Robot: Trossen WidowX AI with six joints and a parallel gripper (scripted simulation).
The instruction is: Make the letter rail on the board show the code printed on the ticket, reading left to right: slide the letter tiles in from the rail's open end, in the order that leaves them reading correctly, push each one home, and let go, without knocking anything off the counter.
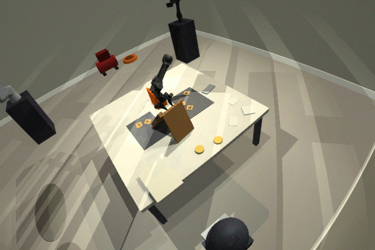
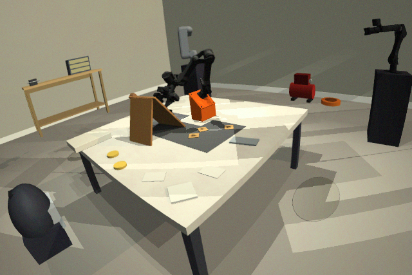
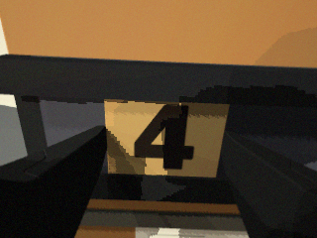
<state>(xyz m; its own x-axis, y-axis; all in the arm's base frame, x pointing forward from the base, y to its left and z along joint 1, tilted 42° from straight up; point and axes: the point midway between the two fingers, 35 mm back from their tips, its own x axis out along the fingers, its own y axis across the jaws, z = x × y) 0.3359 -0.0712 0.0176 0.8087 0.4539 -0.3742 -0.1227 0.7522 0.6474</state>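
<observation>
1. Hand (image 1: 166, 102) (image 2: 169, 102) (image 3: 164, 137): gripping the "4" tile (image 3: 163, 139), centre of the wrist frame, beneath the dark rail bar (image 3: 149, 79).
2. Tile: probably light, stiff, slippery; best held by its side edges.
</observation>
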